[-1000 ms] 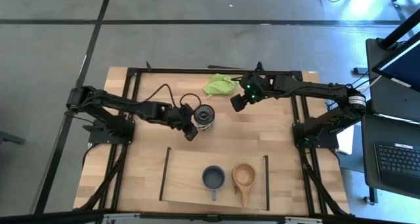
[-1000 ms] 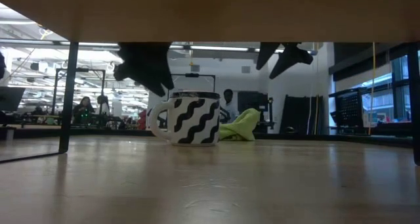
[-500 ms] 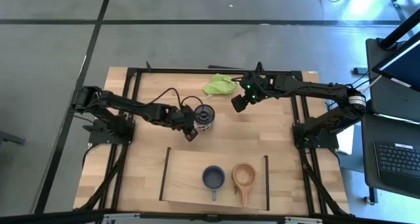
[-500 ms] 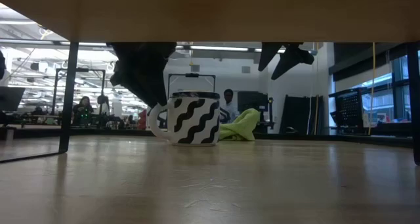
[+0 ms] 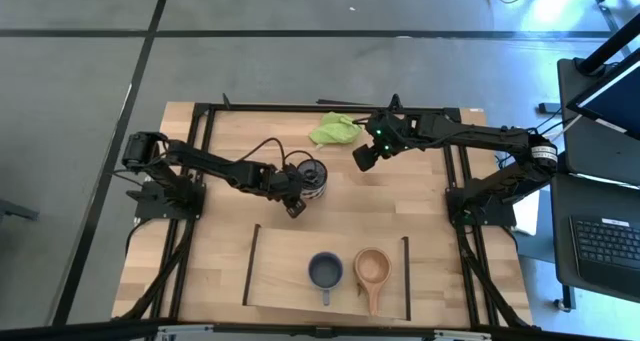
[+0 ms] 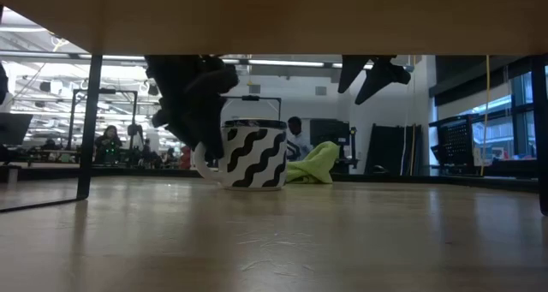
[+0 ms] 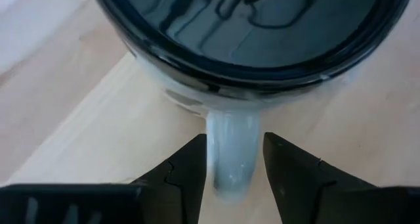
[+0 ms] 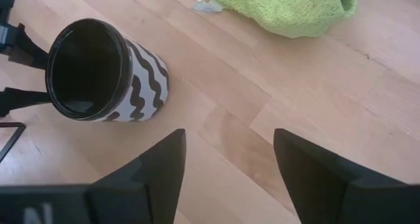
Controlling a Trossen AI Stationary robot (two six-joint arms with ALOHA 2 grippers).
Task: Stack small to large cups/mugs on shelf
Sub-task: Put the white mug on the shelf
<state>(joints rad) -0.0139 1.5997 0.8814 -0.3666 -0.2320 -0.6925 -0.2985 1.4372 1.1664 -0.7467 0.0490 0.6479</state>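
The white mug with black wavy stripes and a dark inside (image 5: pixel 313 178) stands upright on its base on the tabletop, its handle (image 7: pixel 233 152) toward the table's left. My left gripper (image 7: pixel 233 178) is open, low over the table, with one finger on each side of that handle; it also shows in the low view (image 6: pixel 199 129). The blue-grey mug (image 5: pixel 325 271) and the tan wooden cup (image 5: pixel 372 268) stand side by side on the shelf (image 5: pixel 280 276) near the front edge. My right gripper (image 5: pixel 360 159) hangs open and empty above the table, right of the white mug. My left gripper's fingers (image 7: pixel 190 165) stand close on either side of the white mug's handle (image 7: pixel 233 138), coming from the table's left and slanting down. I cannot tell whether they touch it. The mug stands upright on the table.
A lime-green cloth (image 5: pixel 335 130) lies at the table's far edge, behind the white mug and near my right gripper. The shelf's thin black bars (image 5: pixel 251 266) run along its short sides. Bare tabletop (image 5: pixel 400 206) lies between the mug and the shelf.
My left gripper has gone down and toward the table's right, closing in on the white mug until its fingers straddle the handle. The mug has stayed in place.
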